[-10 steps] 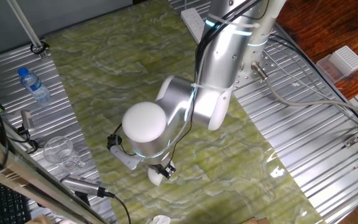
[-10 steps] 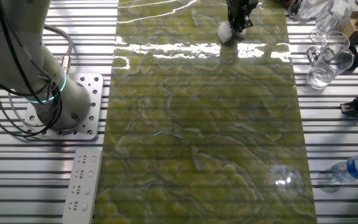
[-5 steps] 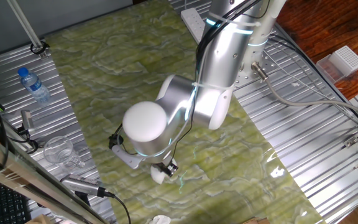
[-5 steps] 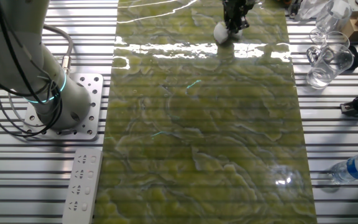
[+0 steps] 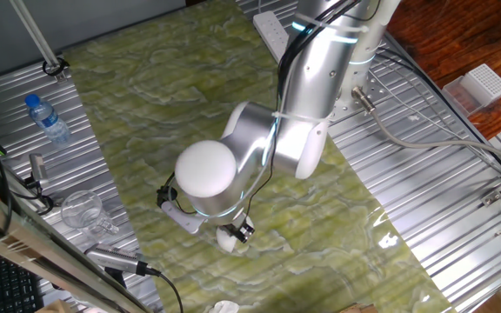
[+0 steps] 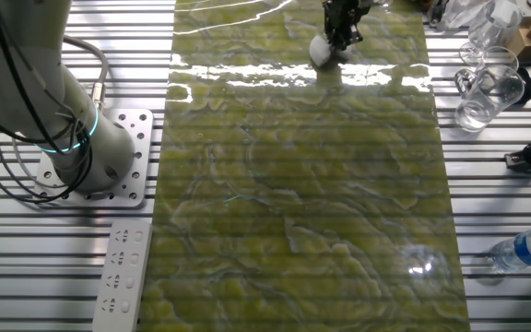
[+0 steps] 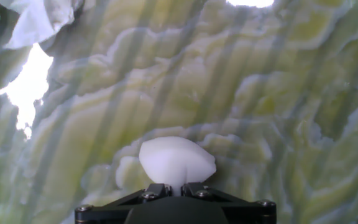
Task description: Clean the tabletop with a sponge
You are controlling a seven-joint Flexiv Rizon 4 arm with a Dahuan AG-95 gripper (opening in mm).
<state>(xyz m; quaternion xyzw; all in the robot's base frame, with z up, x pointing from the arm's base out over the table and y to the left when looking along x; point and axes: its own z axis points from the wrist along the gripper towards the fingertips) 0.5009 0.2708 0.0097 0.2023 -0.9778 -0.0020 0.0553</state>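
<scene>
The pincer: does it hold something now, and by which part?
Yes. The pincer holds the white sponge, pinched across the middle; the two ends stick out on either side of the fingers.

White sponge (image 7: 177, 162) pressed on glossy yellow-green tabletop (image 6: 339, 203).

Silver jointed arm (image 5: 303, 96) (cyan light rings), black gripper (image 7: 174, 190).

Left edge: plastic water bottle (image 5: 48, 119), glass mug (image 5: 83, 209). Upper right: white ridged box (image 5: 483, 85). Top centre: power strip (image 5: 269, 29). Bottom edge: white crumpled scrap (image 5: 224, 307).
</scene>
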